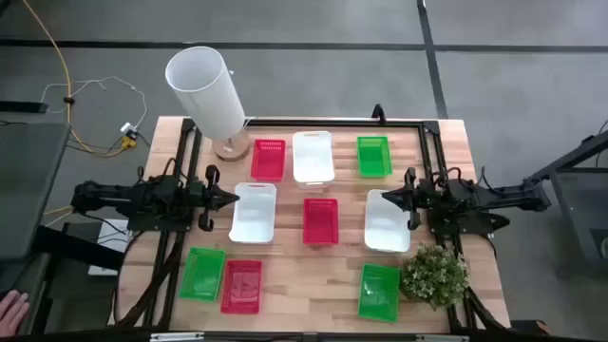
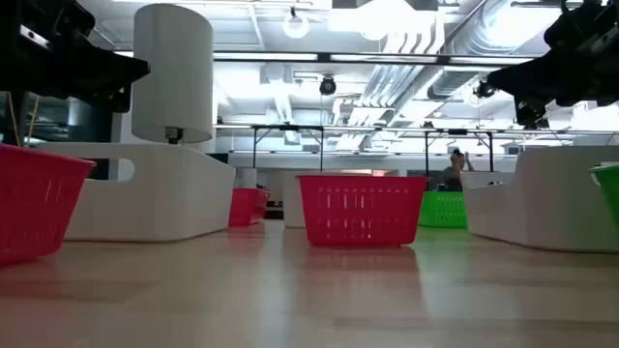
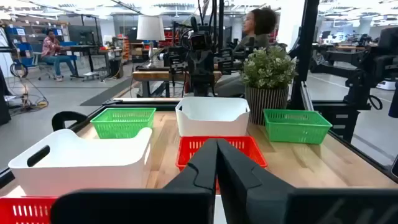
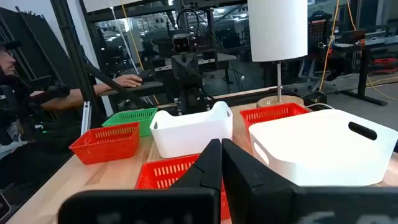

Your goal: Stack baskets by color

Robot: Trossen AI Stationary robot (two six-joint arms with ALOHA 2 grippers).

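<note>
On the desk [image 1: 313, 275] nine baskets lie apart, none stacked. Between the two claws sit a white basket [image 1: 254, 211], a red basket [image 1: 320, 220] and another white basket [image 1: 386, 219]. Beyond them stand a red basket [image 1: 268, 159], a white basket [image 1: 313, 156] and a green basket [image 1: 373, 156]. On the near side lie a green basket [image 1: 202, 274] touching a red basket [image 1: 242, 285], and a green basket [image 1: 379, 291] beside a potted plant [image 1: 435, 274]. The left claw [image 1: 233, 198] and right claw [image 1: 387, 198] hover pinched closed, holding nothing. A white lamp [image 1: 207, 92] stands behind the left claw. No writing can be read.
</note>
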